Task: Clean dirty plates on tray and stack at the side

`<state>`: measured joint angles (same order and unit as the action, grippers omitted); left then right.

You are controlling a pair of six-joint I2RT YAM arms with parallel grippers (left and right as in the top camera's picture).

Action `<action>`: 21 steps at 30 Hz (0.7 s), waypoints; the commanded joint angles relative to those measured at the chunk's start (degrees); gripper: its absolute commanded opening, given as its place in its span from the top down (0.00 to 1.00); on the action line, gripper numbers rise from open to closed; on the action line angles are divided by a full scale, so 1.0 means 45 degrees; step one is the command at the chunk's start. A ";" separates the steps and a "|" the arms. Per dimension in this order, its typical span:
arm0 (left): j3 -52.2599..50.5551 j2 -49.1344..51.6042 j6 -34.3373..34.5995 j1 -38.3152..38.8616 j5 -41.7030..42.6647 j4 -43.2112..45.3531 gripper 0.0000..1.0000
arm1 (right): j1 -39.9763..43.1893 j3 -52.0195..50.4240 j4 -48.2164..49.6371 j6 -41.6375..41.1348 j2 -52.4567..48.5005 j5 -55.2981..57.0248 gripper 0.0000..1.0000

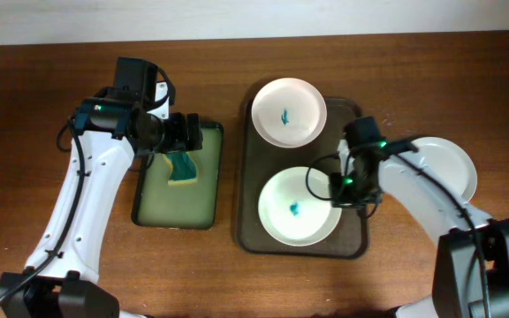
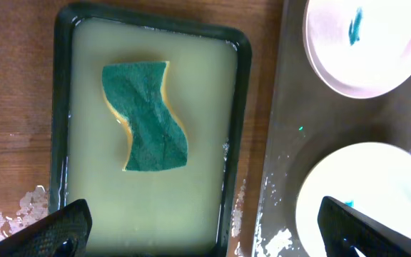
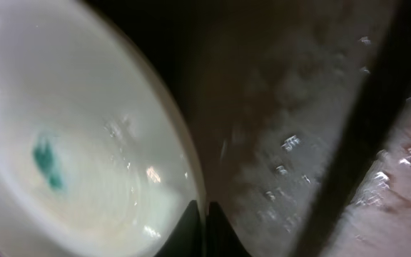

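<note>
Two white plates with teal stains lie on the dark tray: a far plate and a near plate. My right gripper is shut on the right rim of the near plate, one finger on each side. A green and yellow sponge lies in the soapy basin; it also shows in the overhead view. My left gripper is open and empty above the basin, apart from the sponge.
A clean white plate sits on the wooden table right of the tray. The basin stands left of the tray. Soap suds spot the wood and the tray's edge.
</note>
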<state>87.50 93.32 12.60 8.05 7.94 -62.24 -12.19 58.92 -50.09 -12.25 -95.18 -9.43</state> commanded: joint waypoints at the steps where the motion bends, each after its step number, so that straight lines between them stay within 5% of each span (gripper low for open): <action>1: 0.0121 -0.0097 -0.0068 -0.0078 -0.0049 0.0015 0.01 | -0.0442 -0.0486 0.1083 -0.2909 0.0117 0.0607 0.96; 4: 0.0121 -0.0097 -0.0063 -0.0078 -0.0049 0.0015 0.01 | -0.0442 -0.0481 0.1579 -0.2569 0.0117 0.0573 0.75; 11: -0.0554 0.0685 -0.0058 -0.0078 -0.1496 0.0223 0.00 | -0.0442 0.0272 0.0651 0.0000 0.1064 0.0437 0.71; 15: -0.2176 0.3570 0.1175 -0.0078 -0.1545 0.2414 0.39 | -0.0442 0.0267 0.0646 0.0000 0.1117 0.0437 0.69; 18: -0.2176 0.5629 0.1870 -0.0078 -0.2001 0.3657 0.58 | -0.0442 0.0267 0.0646 0.0000 0.1117 0.0437 0.66; 19: -0.2176 0.5999 0.1865 -0.0078 -0.2001 0.3895 0.69 | -0.0442 0.0267 0.0646 -0.0005 0.1117 0.0437 0.66; 20: -0.2176 0.6135 0.1865 -0.0078 -0.1933 0.3847 1.00 | -0.0442 0.0267 0.0641 -0.0039 0.1117 0.0457 0.66; 21: -0.2142 0.6101 0.1860 -0.0078 -0.1909 0.3706 1.00 | -0.0418 0.0267 0.0646 -0.0155 0.1117 0.0549 0.66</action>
<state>78.61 116.57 20.01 8.23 2.68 -45.67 -13.98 59.16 -47.16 -12.86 -91.18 -7.75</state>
